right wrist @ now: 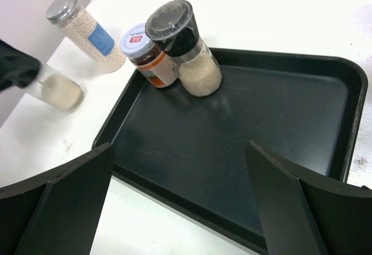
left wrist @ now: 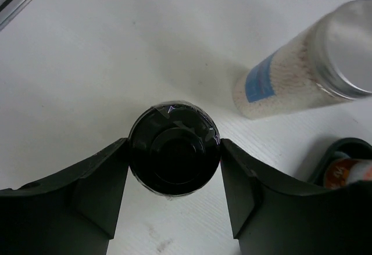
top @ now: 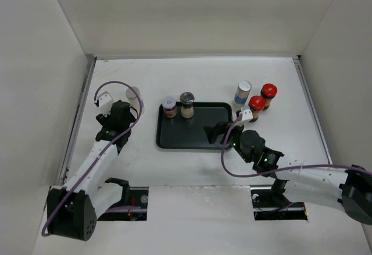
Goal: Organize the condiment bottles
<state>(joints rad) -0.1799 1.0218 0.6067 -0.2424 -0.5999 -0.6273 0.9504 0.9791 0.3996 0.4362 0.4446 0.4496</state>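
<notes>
**As the left tool clamps a black-capped bottle, the tray looks like its next stop**

With two bottles already standing on the tray, the step in hand appears to be a pick at the left of the table. The left tool (left wrist: 174, 176) is clenched on the black-capped bottle (left wrist: 174, 150), one finger pressed to each side of the cap. The bottle is upright, left of the tray. The left arm stretches forward from its base, wrist turned down over the bottle.

A white silver-topped cylinder (left wrist: 293, 72) stands just beside it, so the lift should go straight up before swinging right to the tray (top: 192, 146). On the tray a grey-lidded orange-label bottle (top: 169, 107) and a black-lidded beige one (top: 186, 104) stand side by side at the far left edge, and a spot next to them seems apt.

The right tool (top: 218, 133) hangs released and empty over the tray's near right part, its arm reaching in low from the right. Farther right, another silver-topped cylinder (top: 243, 92) and two red-capped bottles (top: 268, 92) wait on the table.
</notes>
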